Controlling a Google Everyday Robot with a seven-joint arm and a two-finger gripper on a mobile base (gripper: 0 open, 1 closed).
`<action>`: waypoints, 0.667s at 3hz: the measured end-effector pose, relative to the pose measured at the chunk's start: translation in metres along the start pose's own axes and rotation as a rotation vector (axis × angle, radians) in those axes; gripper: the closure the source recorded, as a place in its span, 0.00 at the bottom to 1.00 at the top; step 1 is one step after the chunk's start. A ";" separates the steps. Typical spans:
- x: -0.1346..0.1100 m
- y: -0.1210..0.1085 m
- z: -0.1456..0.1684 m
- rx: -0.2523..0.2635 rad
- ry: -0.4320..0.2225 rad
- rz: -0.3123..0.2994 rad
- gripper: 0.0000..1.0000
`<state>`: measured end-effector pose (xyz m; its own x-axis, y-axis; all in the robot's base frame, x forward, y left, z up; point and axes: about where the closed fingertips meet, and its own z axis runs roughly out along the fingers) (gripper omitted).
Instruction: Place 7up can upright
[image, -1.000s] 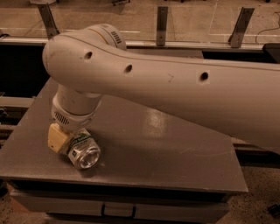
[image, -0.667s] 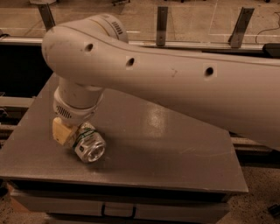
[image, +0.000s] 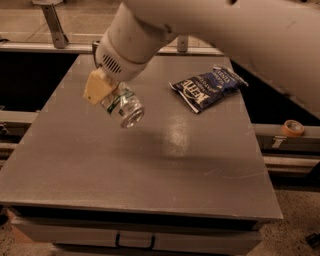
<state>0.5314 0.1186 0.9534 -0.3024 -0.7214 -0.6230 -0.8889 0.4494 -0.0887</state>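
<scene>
The 7up can is a silver-white can with green markings. It hangs tilted above the grey table, its round end facing down toward the camera. My gripper is shut on the 7up can over the table's left middle. One tan finger pad shows on the can's left side; the other finger is hidden behind the can. The white arm reaches in from the upper right.
A dark blue Kettle chip bag lies on the table's right rear part. A roll of tape sits on a rail to the right of the table. A metal railing runs behind the table.
The gripper has lifted the can off the table surface and moved it up. The arm has swung away, which uncovers the chip bag and more of the tabletop.
</scene>
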 end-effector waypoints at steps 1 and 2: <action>-0.029 -0.040 -0.051 0.017 -0.158 -0.062 1.00; -0.044 -0.042 -0.069 0.037 -0.198 -0.155 1.00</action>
<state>0.5585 0.0957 1.0380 -0.0872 -0.6673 -0.7396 -0.9050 0.3635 -0.2212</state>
